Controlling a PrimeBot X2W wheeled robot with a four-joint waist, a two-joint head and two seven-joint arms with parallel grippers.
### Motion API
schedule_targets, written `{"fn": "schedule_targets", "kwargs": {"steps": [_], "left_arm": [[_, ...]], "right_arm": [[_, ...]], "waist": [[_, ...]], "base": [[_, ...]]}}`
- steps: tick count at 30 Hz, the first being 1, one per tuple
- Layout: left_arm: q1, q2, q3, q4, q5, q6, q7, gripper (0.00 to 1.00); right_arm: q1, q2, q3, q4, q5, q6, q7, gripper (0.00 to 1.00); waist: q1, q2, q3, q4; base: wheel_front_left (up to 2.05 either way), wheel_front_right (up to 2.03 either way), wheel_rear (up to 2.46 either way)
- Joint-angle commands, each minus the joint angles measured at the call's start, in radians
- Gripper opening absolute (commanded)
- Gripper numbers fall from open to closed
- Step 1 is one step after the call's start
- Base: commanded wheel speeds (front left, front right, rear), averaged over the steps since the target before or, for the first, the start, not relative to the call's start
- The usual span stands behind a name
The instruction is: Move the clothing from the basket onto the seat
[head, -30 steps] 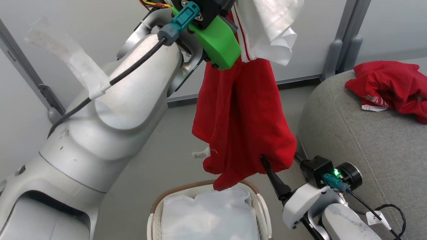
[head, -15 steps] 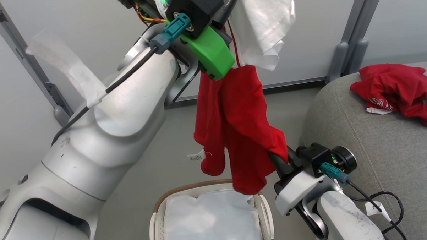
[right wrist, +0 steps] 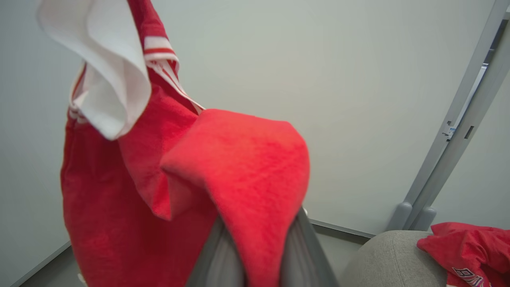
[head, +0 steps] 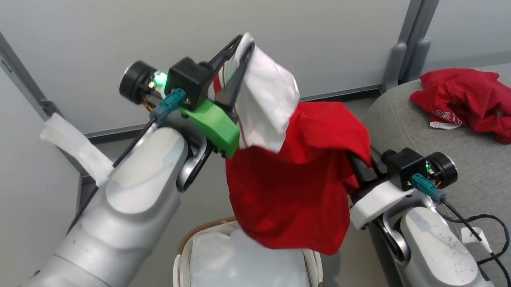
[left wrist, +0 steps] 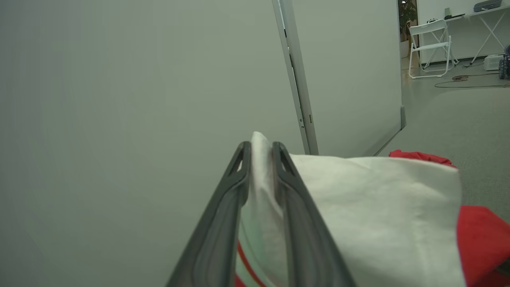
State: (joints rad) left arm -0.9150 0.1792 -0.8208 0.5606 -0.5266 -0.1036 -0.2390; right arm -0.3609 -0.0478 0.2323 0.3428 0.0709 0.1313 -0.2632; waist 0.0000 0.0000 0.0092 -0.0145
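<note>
Right arm raised; left end effector [head: 244, 44], right end effector [head: 359, 167] both clamped on garment [head: 282, 193] above basket [head: 197, 231].

We saw a red-and-white garment [head: 291, 189] stretched in the air. Its white end was pinched in our left gripper [head: 243, 42] and its red end was caught in our right gripper [head: 360, 167]. Beneath both stood the white basket [head: 181, 256], showing its liner. Right of the right gripper, a red garment [head: 471, 102] lay crumpled on the grey seat [head: 485, 165].
</note>
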Motion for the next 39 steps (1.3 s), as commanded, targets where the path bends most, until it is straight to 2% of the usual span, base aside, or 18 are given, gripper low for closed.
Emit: {"fn": "schedule_targets", "kwargs": {"steps": [1, 9, 12, 20, 29, 39], "left_arm": [[0.042, 0.008, 0.005, 0.007, -0.012, 0.011, -0.008, 1.0], [0.238, -0.005, 0.039, 0.026, -0.043, 0.032, -0.028, 1.0], [0.307, -0.012, 0.065, 0.003, -0.021, 0.042, -0.026, 1.0], [0.461, -0.051, 0.141, -0.024, 0.015, 0.033, -0.025, 1.0], [0.535, -0.093, 0.204, -0.048, 0.073, 0.014, -0.025, 1.0], [0.559, -0.121, 0.224, -0.069, 0.117, -0.011, -0.025, 1.0]], "right_arm": [[-0.012, -0.004, -0.019, -0.008, -0.015, -0.001, -0.002, 0.0], [0.024, -0.005, -0.122, -0.049, -0.069, -0.001, -0.002, 0.0], [0.031, -0.004, -0.154, -0.065, -0.085, -0.001, -0.002, 0.0], [0.051, -0.004, -0.212, -0.086, -0.098, -0.001, -0.002, 0.0], [0.03, -0.005, -0.229, -0.092, -0.107, -0.001, -0.002, 0.0], [-0.008, -0.006, -0.262, -0.096, -0.147, -0.001, -0.002, 0.0]], "waist": [[0.0, 0.0, 0.003, -0.004], [0.0, 0.0, 0.013, -0.019], [0.0, 0.0, 0.019, -0.024], [0.0, 0.0, 0.023, -0.041], [0.0, 0.0, 0.027, -0.072], [0.0, 0.0, 0.07, -0.176]], "base": [[0.0, 0.0, 0.0], [0.0, 0.0, 0.0], [0.0, 0.0, 0.0], [0.0, 0.0, 0.0], [0.0, 0.0, 0.0], [0.0, 0.0, 0.0]]}}
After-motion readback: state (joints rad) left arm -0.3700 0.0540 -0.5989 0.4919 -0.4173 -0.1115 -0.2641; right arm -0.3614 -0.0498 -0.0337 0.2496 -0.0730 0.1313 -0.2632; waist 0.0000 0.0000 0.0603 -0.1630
